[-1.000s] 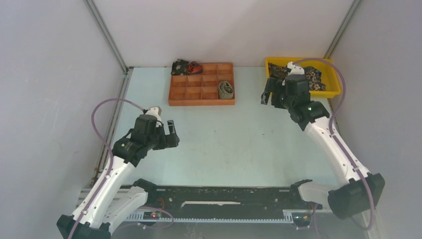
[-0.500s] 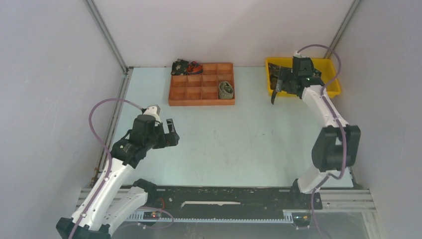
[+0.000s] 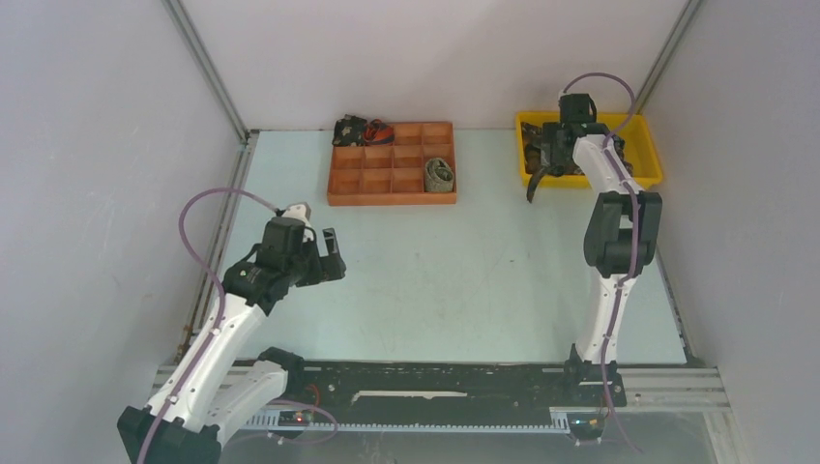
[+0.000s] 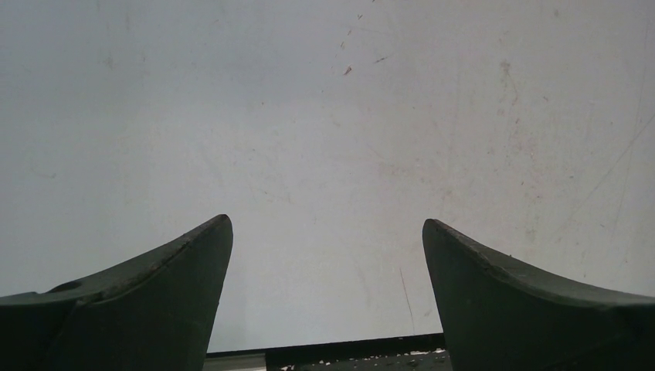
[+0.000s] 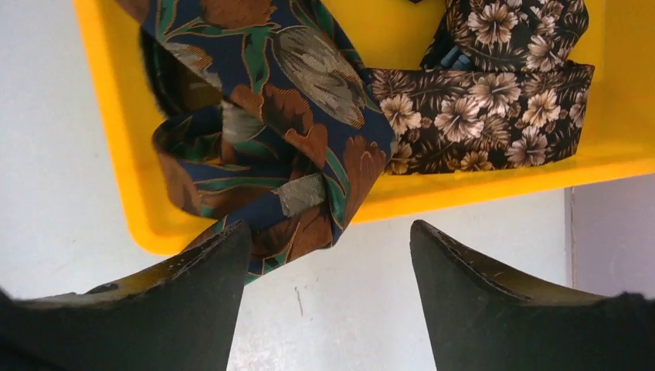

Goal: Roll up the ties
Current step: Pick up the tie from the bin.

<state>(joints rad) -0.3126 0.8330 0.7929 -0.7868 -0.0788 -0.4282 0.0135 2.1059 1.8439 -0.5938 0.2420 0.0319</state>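
At the far right of the table [image 3: 464, 271], 2 loose ties lie in the yellow bin [image 5: 116, 154]: a blue leafy tie [image 5: 309, 93] drooping over its rim, and a brown flowered tie [image 5: 479, 116] beside it. Above that rim the right gripper [image 5: 328, 228] hovers, jaws apart, pinching nothing. Over the table the left gripper [image 4: 324, 224] hangs wide open.

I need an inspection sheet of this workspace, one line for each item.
Surface: pale table, faint scuffs.
Job's things: blue floral tie drapes over yellow bin rim; brown floral tie inside; olive coil in orange tray, dark coils at its far-left corner.
Clutter: nothing seen.
End effectors: left end effector open, empty, over bare table; right end effector open at the blue tie's fold.
Cables: purple cable loops on both arms.
Surroundings: grey enclosure walls.
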